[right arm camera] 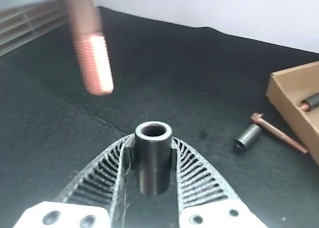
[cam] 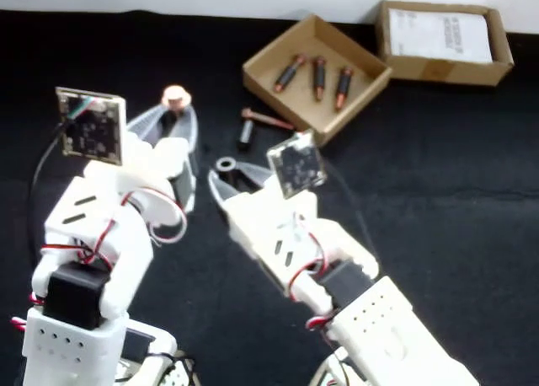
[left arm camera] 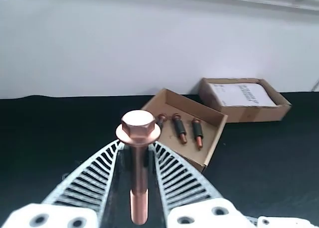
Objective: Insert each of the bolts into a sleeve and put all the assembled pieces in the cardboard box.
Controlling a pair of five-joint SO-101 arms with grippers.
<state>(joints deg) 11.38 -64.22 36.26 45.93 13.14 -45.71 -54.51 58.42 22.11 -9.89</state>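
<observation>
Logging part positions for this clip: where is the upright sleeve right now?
In the right wrist view the upright sleeve sits clamped in the right gripper, open end up; the left gripper's bolt hangs close by, the cardboard box beyond.

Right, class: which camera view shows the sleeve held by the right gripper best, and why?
The right wrist view: the sleeve stands close up, clamped in the right gripper, its open bore facing the camera. In the high view it is just a small grey ring at that gripper's tip.
</observation>
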